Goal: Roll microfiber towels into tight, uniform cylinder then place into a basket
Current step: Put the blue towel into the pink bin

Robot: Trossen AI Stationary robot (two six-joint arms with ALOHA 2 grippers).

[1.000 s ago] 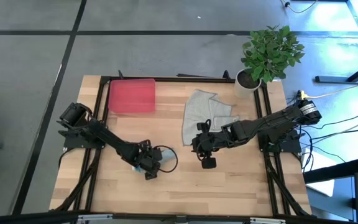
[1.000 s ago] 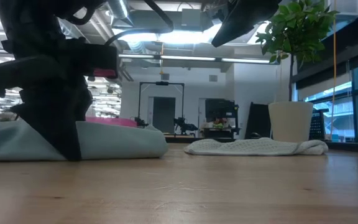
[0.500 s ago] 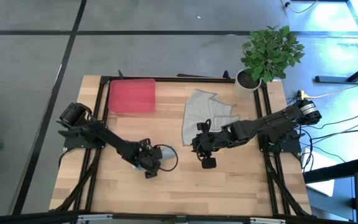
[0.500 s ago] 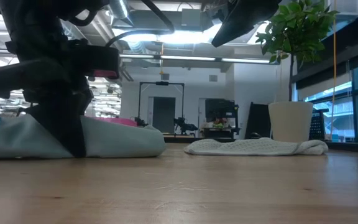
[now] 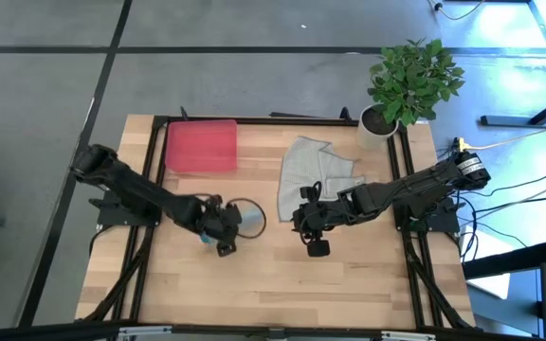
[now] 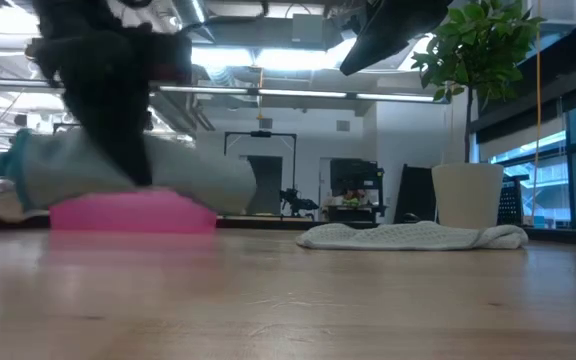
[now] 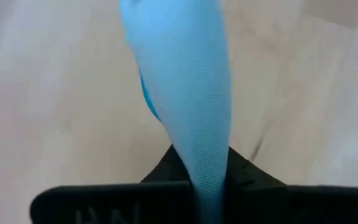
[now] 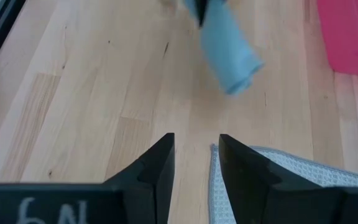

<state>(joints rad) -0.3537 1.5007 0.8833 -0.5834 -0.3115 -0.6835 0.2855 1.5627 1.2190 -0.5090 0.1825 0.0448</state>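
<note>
The left gripper (image 5: pixel 224 224) pinches the rolled blue towel (image 6: pixel 138 172) clear of the tabletop (image 5: pixel 349 284); carrying it to the basket (image 5: pixel 201 147) near the far-left corner seems next. The right gripper (image 5: pixel 313 227) waits mid-table, fingers apart, empty.

left tool (image 6: pixel 118 120) blurred (low view) — plant (image 6: pixel 483 45) cropped

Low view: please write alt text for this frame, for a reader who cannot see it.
The left gripper, shut on the rolled pale blue towel, holds it lifted clear of the wooden table, in front of the red tray. To the right the grey towel lies crumpled on the table beside a white plant pot.
</note>
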